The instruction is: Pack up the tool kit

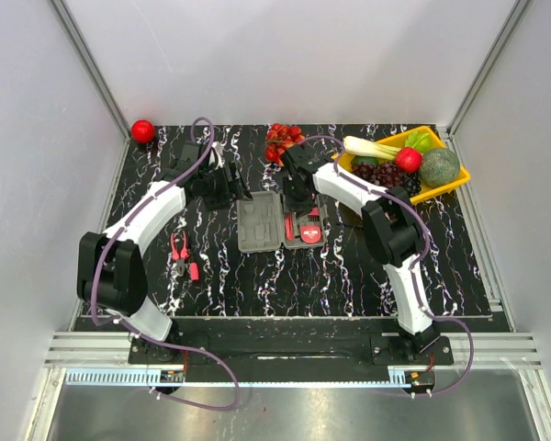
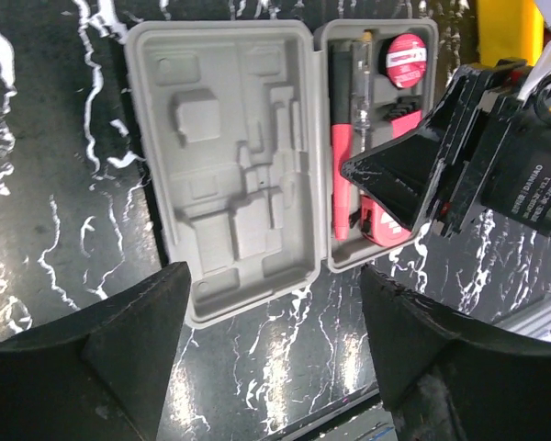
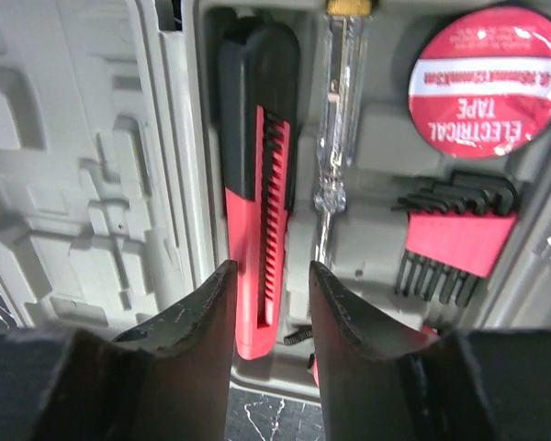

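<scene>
The grey tool kit case lies open at mid-table, its left half empty. The right half holds a red-and-black knife, a clear-handled screwdriver, a round red tape and hex keys. My right gripper hovers low over that half. In its wrist view it is narrowly open, straddling the near end of the knife, which lies in its slot. Red-handled pliers lie on the table left of the case. My left gripper is wide open and empty, above the table beside the case.
A yellow tray of fruit and vegetables stands at the back right. A red ball-like fruit sits in the back left corner, and a cluster of small red fruit lies behind the case. White walls enclose the table.
</scene>
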Controlling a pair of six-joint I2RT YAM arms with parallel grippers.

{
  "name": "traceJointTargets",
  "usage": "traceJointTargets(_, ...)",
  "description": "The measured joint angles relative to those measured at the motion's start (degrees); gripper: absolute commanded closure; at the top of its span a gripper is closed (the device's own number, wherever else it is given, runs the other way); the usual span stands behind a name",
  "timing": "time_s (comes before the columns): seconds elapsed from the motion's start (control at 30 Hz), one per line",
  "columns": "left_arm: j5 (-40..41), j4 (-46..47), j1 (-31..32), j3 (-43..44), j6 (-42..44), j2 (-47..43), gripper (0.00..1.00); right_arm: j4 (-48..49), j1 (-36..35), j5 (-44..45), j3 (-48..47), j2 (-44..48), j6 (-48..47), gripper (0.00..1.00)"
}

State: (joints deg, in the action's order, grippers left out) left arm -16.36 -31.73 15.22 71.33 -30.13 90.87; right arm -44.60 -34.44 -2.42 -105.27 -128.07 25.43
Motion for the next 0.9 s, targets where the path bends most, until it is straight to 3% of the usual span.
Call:
traceJointTargets(0.17, -4.2, 3.5, 0.66, 1.01, -1.64, 1.99, 0.41, 1.6, 0.0, 0.48, 4.37, 4.02, 0.63, 0.71)
traceJointTargets(0.33, -6.73, 7.8, 3.43, 6.1, -2.51, 7.98, 0.43, 4.74, 0.0, 0.94, 9.22, 7.69, 1.16, 0.74)
traceJointTargets(0.43, -6.97, 9.09, 6.12, 10.32, -2.73, 12.79, 0.51, 6.43, 0.0, 1.73, 11.5, 9.14, 1.55, 0.75)
traceJointTargets(0.67, -3.85, 8.85, 12.07, 19.87, -2.73, 24.76, 0.72, 9.05, 0.0, 2.97, 14.64, 10.38, 3.17, 0.76)
traceJointTargets(0.9, 0.83, 6.32, 14.05, 20.24, -2.91, 29.49, 0.78, 10.6, 0.0, 2.99, 16.22, 10.4, 4.66, 0.76)
